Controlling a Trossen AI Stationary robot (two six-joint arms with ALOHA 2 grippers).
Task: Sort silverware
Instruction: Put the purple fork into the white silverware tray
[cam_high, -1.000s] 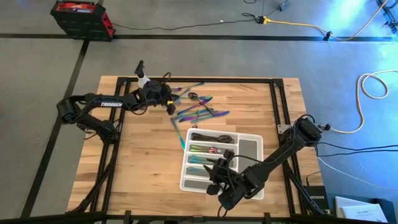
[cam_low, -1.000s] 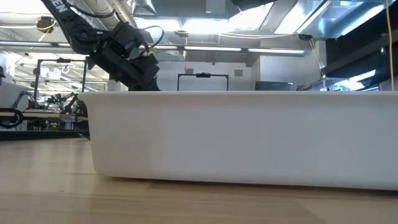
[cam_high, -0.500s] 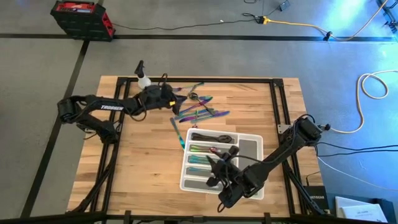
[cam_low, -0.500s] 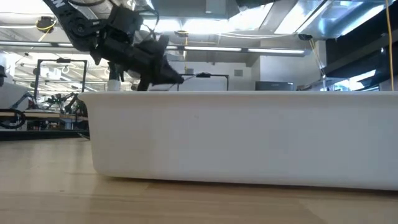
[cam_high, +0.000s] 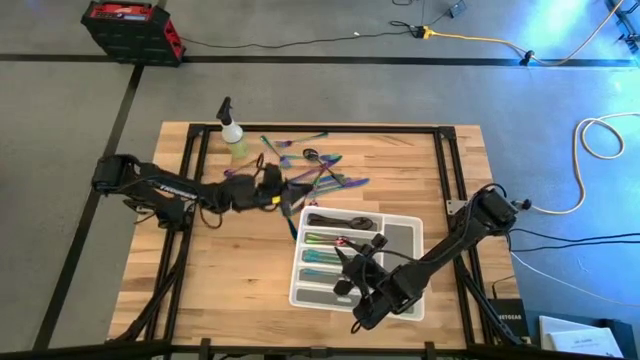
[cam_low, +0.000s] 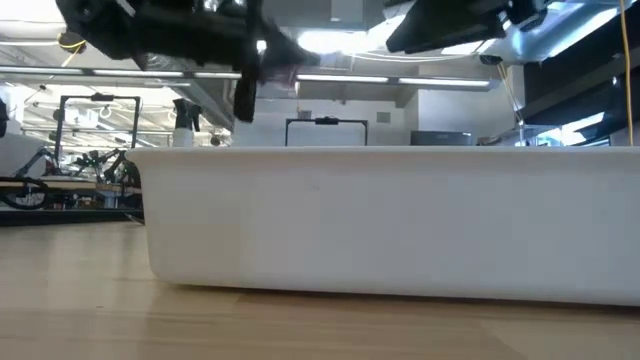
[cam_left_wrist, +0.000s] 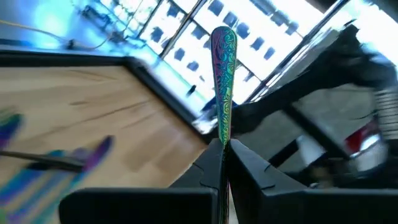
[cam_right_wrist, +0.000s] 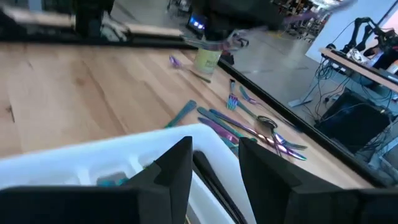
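Since a second ago the left gripper (cam_high: 268, 186) has swung away from the spray bottle (cam_high: 234, 137) at the far left of the table and now sits nearer the centre, just left of the loose silverware (cam_high: 322, 178) and close to the far-left corner of the compartment tray (cam_high: 403, 232). Its jaws are clamped together on an iridescent utensil handle (cam_left_wrist: 222, 68), which stands straight up between the fingers in the left wrist view. The right gripper (cam_high: 352, 272) hovers over the near half of the tray with its jaws partly apart and nothing between them.

More rainbow pieces already lie in the tray's long slots, with dark ones in the far slot; the rest are scattered on the wood beyond the tray.

Risks, as I judge them: the grip is on a thin, slick handle, so a quick swing could let it twist or slip out before it reaches a slot. The right gripper is over the tray and the left one just beside it, so a carry into the near slots could clip the right arm.

Only the left wrist view shows the held piece clearly; from above it is lost against the dark gripper. The low view shows little but the tray's white wall (cam_low: 380, 220), with dark arm parts above it
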